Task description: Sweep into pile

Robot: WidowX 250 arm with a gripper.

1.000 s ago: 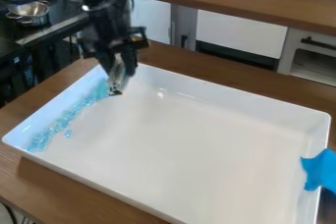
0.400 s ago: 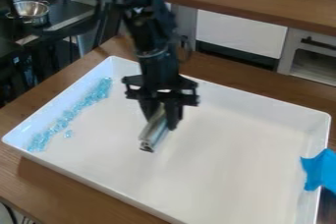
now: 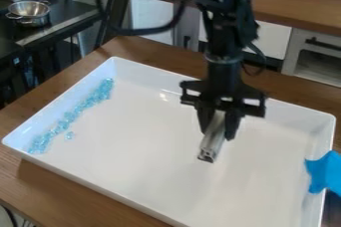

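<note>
our one gripper [image 3: 218, 127] clasped one bar [image 3: 212, 144] over one tray [image 3: 146, 171].
we saw glassy, pale-blue pieces [image 3: 69, 116], too bunched to count, along its left edge.

Black arm [image 3: 225, 66] hanging down, tool [image 3: 218, 134] gripping

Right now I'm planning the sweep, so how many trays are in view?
1: the white tray, on the wooden table below the end effector, with a row of pale blue pieces along its side at picture left.
</note>
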